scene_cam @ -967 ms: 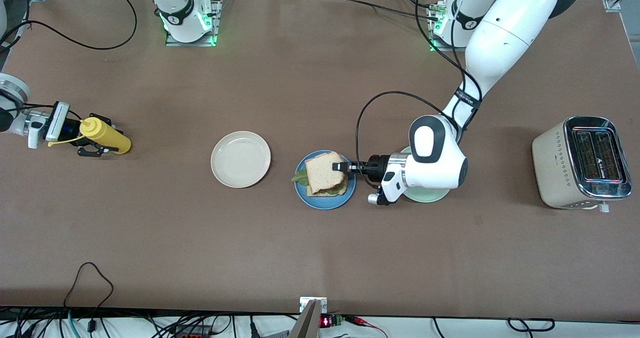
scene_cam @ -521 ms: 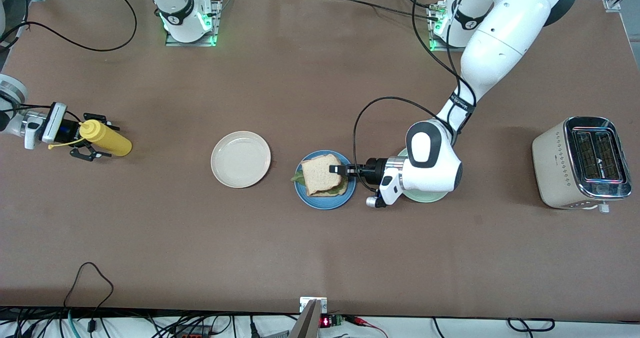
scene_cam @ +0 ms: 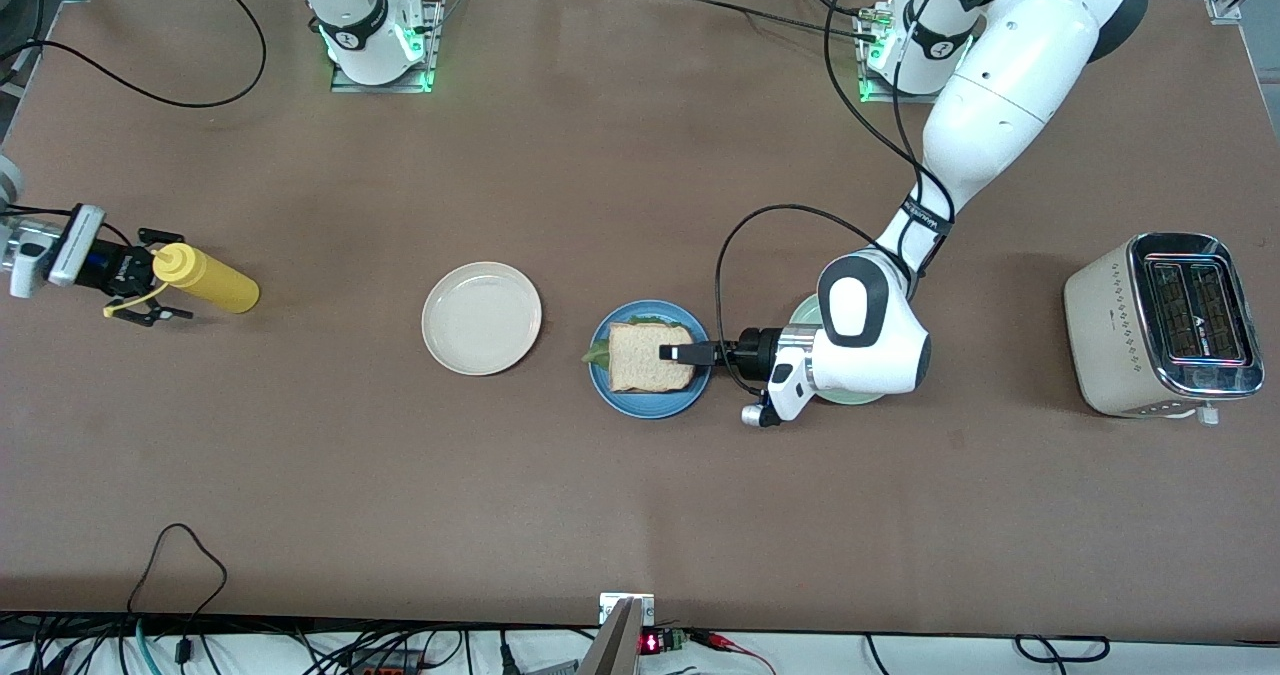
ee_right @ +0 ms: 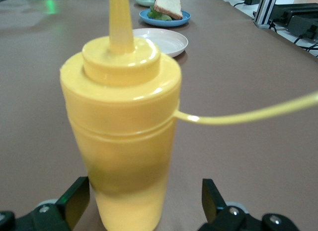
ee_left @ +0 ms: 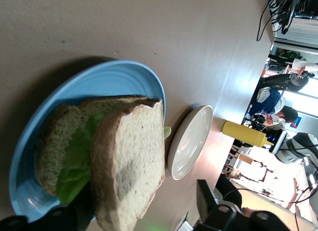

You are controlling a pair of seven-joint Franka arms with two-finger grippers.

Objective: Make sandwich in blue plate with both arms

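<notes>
Now you see the sandwich (scene_cam: 650, 357) with green lettuce flat on the blue plate (scene_cam: 650, 407); left gripper (scene_cam: 672, 353) over it and right gripper (scene_cam: 140, 277) by the yellow bottle (scene_cam: 205, 277) both spread apart, holding nothing.

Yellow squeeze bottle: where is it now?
In the front view the yellow squeeze bottle stands at the right arm's end of the table, right in front of the open right claw, with the cream plate its nearest neighbour.

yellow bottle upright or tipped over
Upright: the yellow bottle stands on its base on the table, nozzle up, between the right claw's open fingers.
</notes>
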